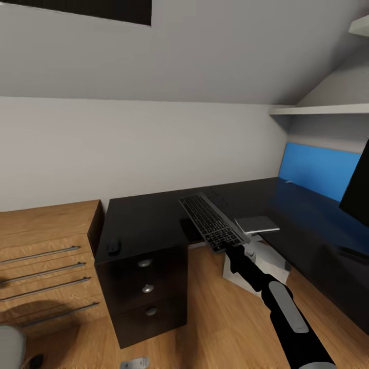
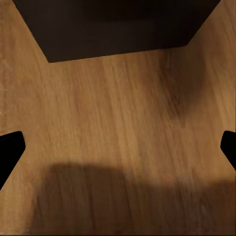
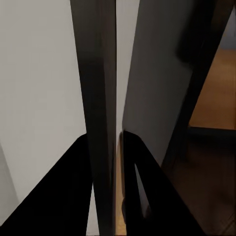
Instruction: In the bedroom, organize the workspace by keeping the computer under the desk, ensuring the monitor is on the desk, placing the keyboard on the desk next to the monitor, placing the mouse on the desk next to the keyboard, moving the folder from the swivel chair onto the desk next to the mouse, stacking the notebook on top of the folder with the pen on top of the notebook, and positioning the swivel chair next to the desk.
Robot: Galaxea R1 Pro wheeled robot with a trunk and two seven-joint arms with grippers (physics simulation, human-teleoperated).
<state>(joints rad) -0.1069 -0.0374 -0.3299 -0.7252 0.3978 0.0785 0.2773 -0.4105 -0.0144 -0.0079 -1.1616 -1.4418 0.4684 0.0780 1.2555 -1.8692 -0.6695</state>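
Observation:
My right gripper (image 1: 225,249) is shut on the near end of the keyboard (image 1: 211,221) and holds it tilted just above the inner corner of the glossy black desk (image 1: 148,220). In the right wrist view the keyboard's thin edge (image 3: 101,98) runs between the gripper's (image 3: 104,145) dark fingers. The small black mouse (image 1: 113,247) lies near the desk's left front corner. A thin grey notebook (image 1: 256,224) rests on the desk's inner edge. The white computer (image 1: 256,269) stands on the floor below. The monitor (image 1: 359,189) shows at the right edge. My left gripper (image 2: 118,147) is open over the wooden floor.
A light wooden drawer chest (image 1: 46,256) stands against the desk's left end. The desk's three silver-knobbed drawers (image 1: 147,288) face me. A blue back panel (image 1: 318,169) and a white shelf (image 1: 323,109) line the right wall. A grey padded shape (image 1: 7,348) shows at the bottom left.

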